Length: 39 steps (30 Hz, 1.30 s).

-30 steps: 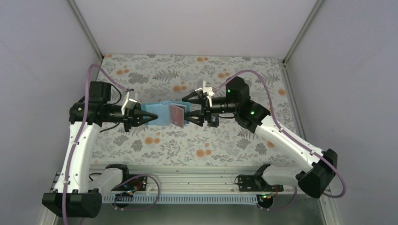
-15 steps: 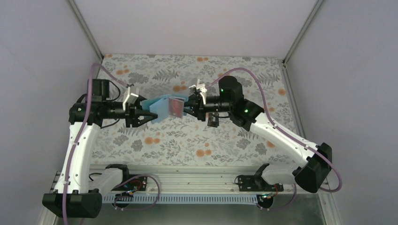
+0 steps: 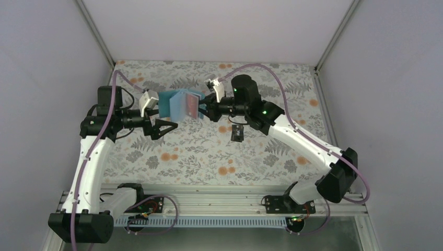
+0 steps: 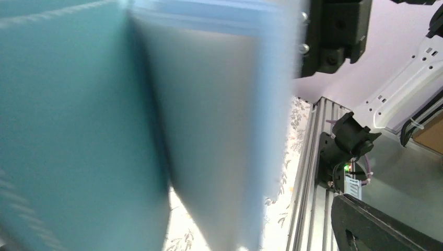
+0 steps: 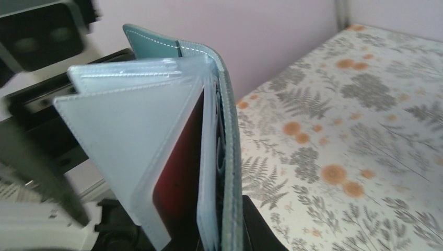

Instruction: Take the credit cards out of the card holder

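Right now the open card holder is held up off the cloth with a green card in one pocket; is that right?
Not quite: that credit card is red, not green, as the right wrist view shows; the open card holder is indeed held up off the cloth.

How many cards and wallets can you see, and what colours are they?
1 black card
1 red card
1 teal card holder
Total: 3 showing; more cards may be hidden inside.

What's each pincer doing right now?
Left pincer: open, holding nothing.
Right pincer: closed on the card holder.
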Tool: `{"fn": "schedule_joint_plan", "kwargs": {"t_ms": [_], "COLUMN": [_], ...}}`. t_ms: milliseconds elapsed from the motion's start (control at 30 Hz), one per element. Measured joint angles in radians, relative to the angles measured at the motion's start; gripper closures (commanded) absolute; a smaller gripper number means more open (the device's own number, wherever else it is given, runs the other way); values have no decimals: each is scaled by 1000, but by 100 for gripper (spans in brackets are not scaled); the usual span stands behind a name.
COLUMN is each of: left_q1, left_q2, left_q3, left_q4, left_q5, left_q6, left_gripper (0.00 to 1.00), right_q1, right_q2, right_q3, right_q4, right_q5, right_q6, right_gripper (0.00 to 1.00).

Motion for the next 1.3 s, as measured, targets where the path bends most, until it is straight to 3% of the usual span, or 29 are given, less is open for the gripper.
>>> {"fn": "schedule_joint_plan", "kwargs": {"t_ms": [300,633,767,900,967,1067,1133,1233,1300], "left_q1": [0,3,5,1,-2,-3,-2,-2,-2], "left_q2": [2,11,11,7,4,3,3,3,1], "left_q3": [0,-3,-3,-3,-2,-1,0,0,1], "left_q4": [16,66,64,56,50,16,-14,-52,-56], "left_q5": [-40,-164,-187,-129,-87,-3,41,79,77], "left_q6": [-8,-55,-56,-52,-48,-21,6,39,49], "left_gripper": [0,4,29,70,86,97,96,56,45], "right_q1": [17,67,60,39,28,17,8,-6,-20], "right_q2": [69,84,60,10,0,-3,-5,-17,-28], "right_q3": [63,82,77,52,44,36,29,6,-13], "right_q4": [-75,-81,-92,-93,-92,-85,-81,-68,-60], "right_q5": [139,29,-9,-85,-120,-150,-175,-228,-270], "right_q6": [76,15,-38,-95,-118,-144,-156,-167,-171], "right_gripper": [96,96,96,96,96,96,96,96,96]}}
